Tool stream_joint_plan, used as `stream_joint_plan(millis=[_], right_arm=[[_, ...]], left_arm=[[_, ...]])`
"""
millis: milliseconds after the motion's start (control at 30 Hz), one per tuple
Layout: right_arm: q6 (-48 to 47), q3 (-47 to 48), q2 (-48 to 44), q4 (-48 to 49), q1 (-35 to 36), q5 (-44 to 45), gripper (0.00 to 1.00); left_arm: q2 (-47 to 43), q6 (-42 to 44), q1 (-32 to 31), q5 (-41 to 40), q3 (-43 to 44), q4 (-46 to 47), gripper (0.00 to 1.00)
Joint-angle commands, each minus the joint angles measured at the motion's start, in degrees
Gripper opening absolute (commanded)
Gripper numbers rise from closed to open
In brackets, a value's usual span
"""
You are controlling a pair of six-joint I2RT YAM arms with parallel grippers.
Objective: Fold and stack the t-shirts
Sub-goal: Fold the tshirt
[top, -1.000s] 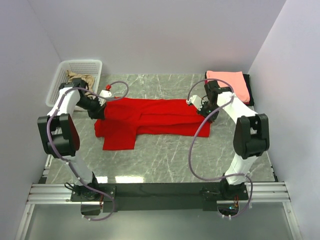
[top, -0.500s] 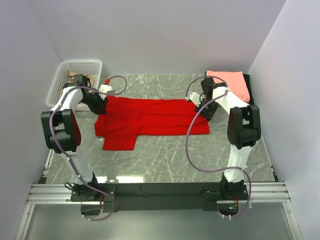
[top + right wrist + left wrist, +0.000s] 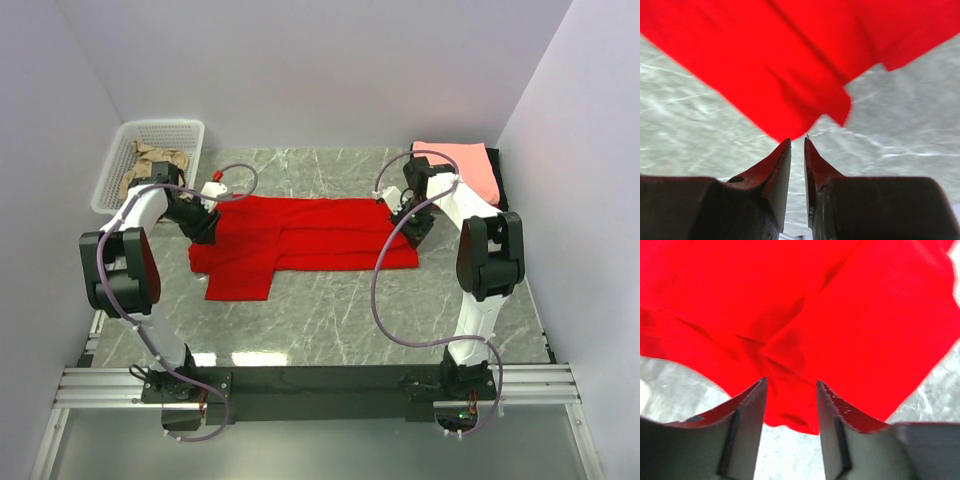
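The red shirt lay flat on the table btw my two arms. Its long axis ran left to right, so one short end pointed at each arm. It looked already narrowed to a band, w/ one sleeve part sticking out toward my bases at the left end.

My L gripper was at the left end. Its fingers stood apart w/ a medium gap and pinched nothing. In the wrist view the cloth edge lay under the tips and partly in the gap, and the rest of the shirt stretched away in front.

My R gripper was at the right end. Its fingers were almost together, only a thin slit btw them, and nothing in it. A corner of the shirt lay just ahead of the tips, not touching as far as I could see, w/ bare table under them.

So each arm was nearest to its own end, and neither was nearer to the middle. I judged the next move to be a fold across the long axis, i.e. one end brought over the other, which depends on a grip at the ends. The L side looked ready to go down and close on the edge. The R side needed to open wider first and advance a little to the corner.

Other shirts: a pink shirt lay on a black shirt at the far right corner, near my R arm. A tan shirt was in the basket at far left. I judged the task approx. half done.
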Motion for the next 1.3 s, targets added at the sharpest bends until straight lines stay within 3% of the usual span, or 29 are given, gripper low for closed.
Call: stream_joint_plan(millis=[0,100,267,500,567,767,933,1067,1167,1267], right_arm=[[4.1,1.8,-0.5,-4.1,0.0,-4.1,0.24],[6.0,1.5,0.3,-3.8,0.0,-4.2,0.26],[9.4,2.4,2.4,-3.8,0.1,-5.1,0.3],[12.7,4.0,5.3,-3.9,0.3,-5.7,0.33],[13.2,3.7,5.6,-3.3,0.2,-5.3,0.33],[14.2,3.8,6.7,-2.6,0.3,-4.0,0.33],[14.3,2.5,6.6,-1.3,0.2,-2.9,0.34],[13.9,2.7,6.4,-1.4,0.0,-2.9,0.34],[13.5,3.5,6.2,-2.1,-0.3,-3.1,0.34],[12.6,3.9,5.7,-2.5,-0.5,-3.3,0.34]], left_arm=[[-6.2,6.6,-0.3,3.7,-5.0,-7.4,0.52],[-13.0,11.2,-1.7,1.9,-13.2,-5.9,0.53],[-20.1,9.9,-9.2,-3.2,-23.4,1.7,0.53],[-21.0,4.8,-16.8,-5.2,-29.6,9.9,0.56],[-20.7,3.3,-19.7,-6.8,-31.2,12.0,0.62],[-18.5,0.4,-23.7,-10.7,-34.3,15.6,0.62],[-15.5,-2.5,-24.2,-15.1,-35.0,19.0,0.51],[-14.1,-4.3,-24.2,-17.0,-34.8,19.7,0.33],[-15.5,-4.8,-24.2,-14.9,-32.1,16.0,0.01],[-18.0,-4.0,-23.6,-10.4,-25.6,8.6,0.01]])
